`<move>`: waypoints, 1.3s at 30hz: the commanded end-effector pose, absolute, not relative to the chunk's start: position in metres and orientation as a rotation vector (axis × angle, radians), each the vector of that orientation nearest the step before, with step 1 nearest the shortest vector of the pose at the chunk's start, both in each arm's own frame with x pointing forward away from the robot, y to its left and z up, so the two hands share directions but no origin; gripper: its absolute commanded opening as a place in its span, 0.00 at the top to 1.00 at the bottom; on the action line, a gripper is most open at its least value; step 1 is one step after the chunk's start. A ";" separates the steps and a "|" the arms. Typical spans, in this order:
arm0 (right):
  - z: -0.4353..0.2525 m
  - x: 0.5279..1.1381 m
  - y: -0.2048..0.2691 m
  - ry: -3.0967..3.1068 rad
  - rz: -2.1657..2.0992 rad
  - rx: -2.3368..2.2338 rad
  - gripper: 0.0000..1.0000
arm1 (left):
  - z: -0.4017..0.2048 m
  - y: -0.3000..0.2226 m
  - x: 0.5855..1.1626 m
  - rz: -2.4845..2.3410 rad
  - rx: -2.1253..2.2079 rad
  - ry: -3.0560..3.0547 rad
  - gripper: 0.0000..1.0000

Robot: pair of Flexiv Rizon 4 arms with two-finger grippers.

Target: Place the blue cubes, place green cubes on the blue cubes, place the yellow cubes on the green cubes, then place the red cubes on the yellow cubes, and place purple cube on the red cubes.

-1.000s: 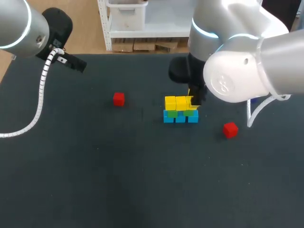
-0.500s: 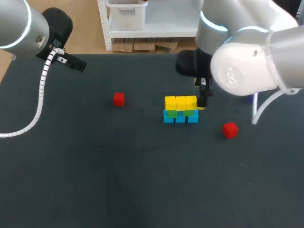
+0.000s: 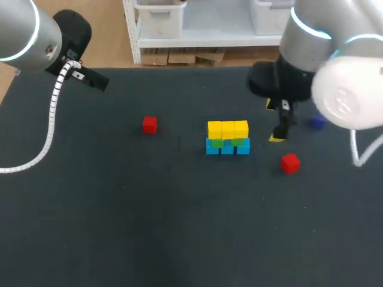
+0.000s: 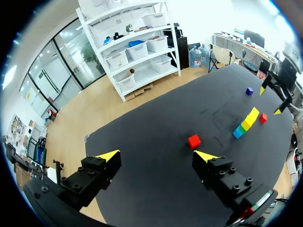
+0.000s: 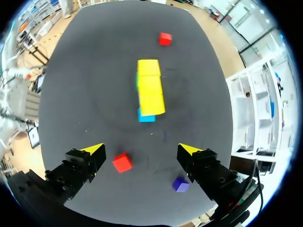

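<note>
The danger I saw was at the stack (image 3: 227, 139). Its three yellow cubes (image 5: 151, 93) rested on green cubes (image 3: 217, 143) and blue cubes (image 5: 147, 117), a short way ahead of the right gripper (image 5: 141, 150), and only their own weight kept them in place. If the arm passed low over them, a finger could catch the row and push a cube off.

In my judgement a red cube was the next thing to take. The nearer red cube (image 5: 122, 162) lay below the gripper, between its fingers but closer to one than to the other. A descent without centring could bring that finger down on the cube or knock it aside. The purple cube (image 5: 180, 184) lay near the other finger and could be pushed as well. A red cube set off-centre on the yellow row could also tip.

The right gripper's fingers stood wide apart, holding nothing and touching nothing. The left gripper (image 4: 157, 156) was spread wide and empty too, with the second red cube (image 4: 193, 141) ahead of it and the stack well beyond.
</note>
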State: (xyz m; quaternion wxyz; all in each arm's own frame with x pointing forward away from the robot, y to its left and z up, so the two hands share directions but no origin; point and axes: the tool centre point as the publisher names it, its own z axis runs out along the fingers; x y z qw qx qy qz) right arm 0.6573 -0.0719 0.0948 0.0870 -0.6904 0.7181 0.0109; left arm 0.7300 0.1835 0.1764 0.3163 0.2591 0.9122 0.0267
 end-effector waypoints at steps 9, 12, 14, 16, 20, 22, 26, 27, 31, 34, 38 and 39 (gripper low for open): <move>0.077 0.597 -0.122 1.995 0.030 -2.218 0.00 | 0.176 0.185 0.731 0.065 0.686 2.401 0.00; 0.065 0.597 -0.123 1.980 0.017 -2.256 0.00 | 0.176 0.185 0.731 0.065 0.686 2.401 0.00; 0.058 0.600 -0.120 1.958 0.001 -2.271 0.00 | 0.176 0.185 0.731 0.065 0.686 2.401 0.00; 0.052 0.601 -0.116 1.927 -0.002 -2.302 0.00 | 0.176 0.185 0.731 0.065 0.686 2.401 0.00; 0.039 0.603 -0.111 1.876 0.002 -2.376 0.00 | 0.176 0.185 0.731 0.065 0.686 2.401 0.00; 0.032 0.605 -0.112 1.865 -0.017 -2.409 0.00 | 0.176 0.185 0.731 0.065 0.686 2.401 0.00; 0.021 0.613 -0.114 1.856 -0.027 -2.448 0.02 | 0.176 0.185 0.731 0.065 0.686 2.401 0.00; 0.020 0.614 -0.114 1.852 -0.021 -2.451 0.04 | 0.176 0.185 0.731 0.065 0.686 2.401 0.00; 0.017 0.620 -0.116 1.844 -0.013 -2.470 0.11 | 0.176 0.185 0.731 0.065 0.686 2.401 0.00; 0.012 0.623 -0.118 1.841 -0.032 -2.496 0.18 | 0.176 0.185 0.731 0.065 0.686 2.401 0.00; 0.008 0.625 -0.120 1.851 -0.015 -2.506 0.31 | 0.176 0.185 0.731 0.065 0.686 2.401 0.00; 0.008 0.626 -0.120 1.859 -0.007 -2.499 0.33 | 0.176 0.185 0.731 0.065 0.686 2.401 0.00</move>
